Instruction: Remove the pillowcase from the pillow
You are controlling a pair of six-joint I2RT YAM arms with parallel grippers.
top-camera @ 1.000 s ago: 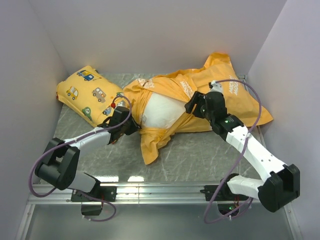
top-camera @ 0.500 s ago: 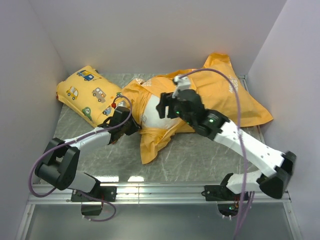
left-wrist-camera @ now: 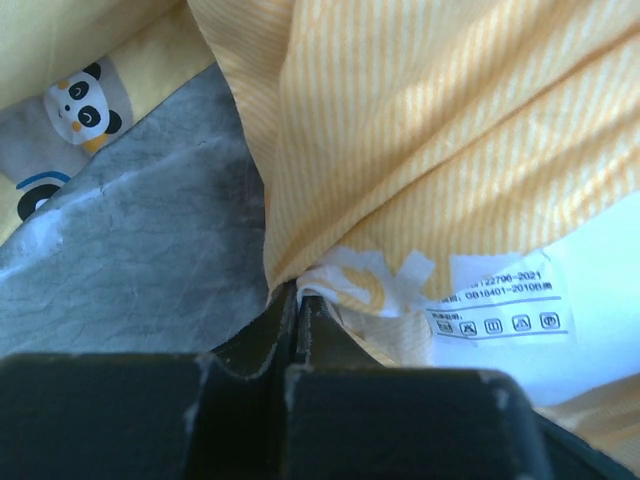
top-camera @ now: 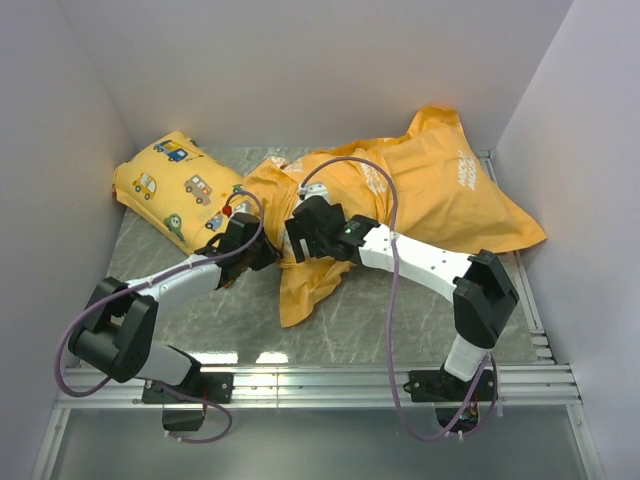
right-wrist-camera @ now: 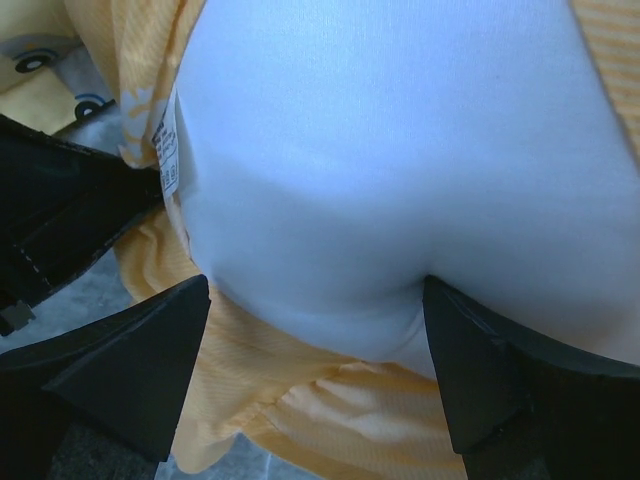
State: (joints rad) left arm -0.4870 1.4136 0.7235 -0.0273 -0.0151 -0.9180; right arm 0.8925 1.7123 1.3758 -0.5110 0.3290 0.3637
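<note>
The orange pillowcase (top-camera: 430, 200) lies across the middle and right of the table. The white pillow (right-wrist-camera: 380, 150) bulges out of its open left end. In the top view my right gripper covers most of that white end. My left gripper (top-camera: 262, 252) is shut on the pillowcase hem (left-wrist-camera: 310, 275), beside a white care label (left-wrist-camera: 500, 300). My right gripper (right-wrist-camera: 315, 340) is open. Its fingers (right-wrist-camera: 480, 370) straddle the bare pillow end, and the right one presses into it. Bunched pillowcase (right-wrist-camera: 330, 420) lies below the pillow there.
A smaller yellow pillow printed with cars (top-camera: 175, 190) lies at the back left, close to my left gripper. Grey walls close in the left, back and right sides. The grey marbled table top (top-camera: 400, 310) shows in front of the pillowcase.
My right arm has swung left, from over the pillowcase's right part to the exposed white pillow end. My left gripper has stayed shut on the hem.
</note>
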